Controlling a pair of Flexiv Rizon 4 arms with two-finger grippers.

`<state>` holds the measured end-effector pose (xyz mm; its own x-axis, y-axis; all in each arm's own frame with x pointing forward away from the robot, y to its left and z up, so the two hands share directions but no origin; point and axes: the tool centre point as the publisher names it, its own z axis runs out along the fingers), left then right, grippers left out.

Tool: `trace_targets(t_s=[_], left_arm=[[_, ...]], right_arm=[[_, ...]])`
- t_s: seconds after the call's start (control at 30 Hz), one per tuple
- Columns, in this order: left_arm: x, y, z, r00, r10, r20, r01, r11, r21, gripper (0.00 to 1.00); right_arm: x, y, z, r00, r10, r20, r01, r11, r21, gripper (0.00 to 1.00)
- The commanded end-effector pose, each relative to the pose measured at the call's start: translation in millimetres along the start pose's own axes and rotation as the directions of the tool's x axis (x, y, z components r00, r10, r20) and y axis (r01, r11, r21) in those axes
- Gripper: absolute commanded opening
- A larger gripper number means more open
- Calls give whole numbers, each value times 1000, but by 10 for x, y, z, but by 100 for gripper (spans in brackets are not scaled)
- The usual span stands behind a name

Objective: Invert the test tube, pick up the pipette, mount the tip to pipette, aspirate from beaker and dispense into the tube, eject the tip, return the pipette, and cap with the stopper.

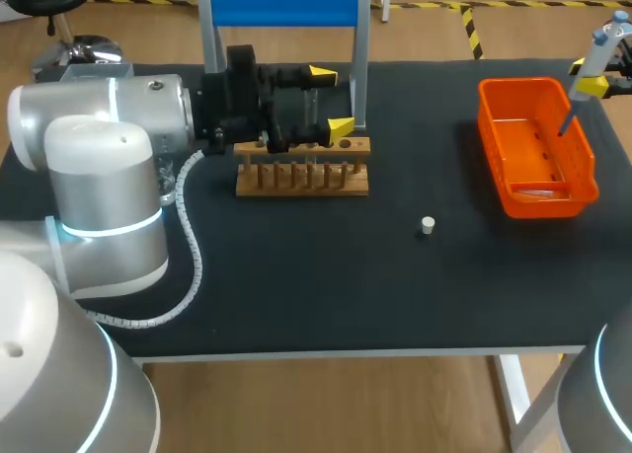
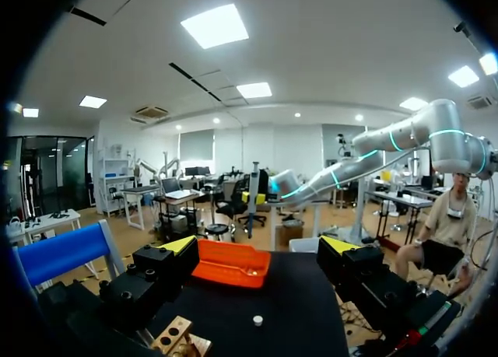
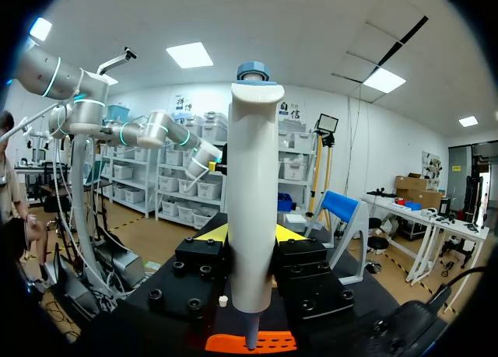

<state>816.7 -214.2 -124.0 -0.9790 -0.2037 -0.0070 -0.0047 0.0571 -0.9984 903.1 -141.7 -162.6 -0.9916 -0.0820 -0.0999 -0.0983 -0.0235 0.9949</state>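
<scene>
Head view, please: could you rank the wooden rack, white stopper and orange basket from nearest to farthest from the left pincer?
1. Wooden rack, directly beside the left pincer.
2. White stopper, mid-table.
3. Orange basket, far right.

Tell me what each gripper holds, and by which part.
The right gripper holds the pipette by the lower part of its white body. The left gripper is open and holds nothing.
</scene>
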Motion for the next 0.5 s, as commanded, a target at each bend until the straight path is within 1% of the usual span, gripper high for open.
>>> trace_targets(t_s=[0.03, 0.13, 0.2, 0.37, 0.5], left_arm=[[7, 5, -3, 1000, 1, 2, -1, 1000, 2, 100], [7, 5, -3, 1000, 1, 2, -1, 1000, 2, 100], [7, 5, -3, 1000, 1, 2, -1, 1000, 2, 100], [7, 5, -3, 1000, 1, 2, -1, 1000, 2, 100], [7, 5, -3, 1000, 1, 2, -1, 1000, 2, 100]], right_arm=[[0, 10, -8, 1000, 1, -2, -1, 1000, 3, 0], [12, 12, 31, 1000, 1, -1, -1, 1000, 4, 0], [58, 36, 170, 1000, 0, 4, 0, 1000, -2, 0], [135, 74, 510, 1000, -13, -3, 13, 1000, 12, 0], [200, 61, 873, 1000, -9, -20, 10, 1000, 22, 0]])
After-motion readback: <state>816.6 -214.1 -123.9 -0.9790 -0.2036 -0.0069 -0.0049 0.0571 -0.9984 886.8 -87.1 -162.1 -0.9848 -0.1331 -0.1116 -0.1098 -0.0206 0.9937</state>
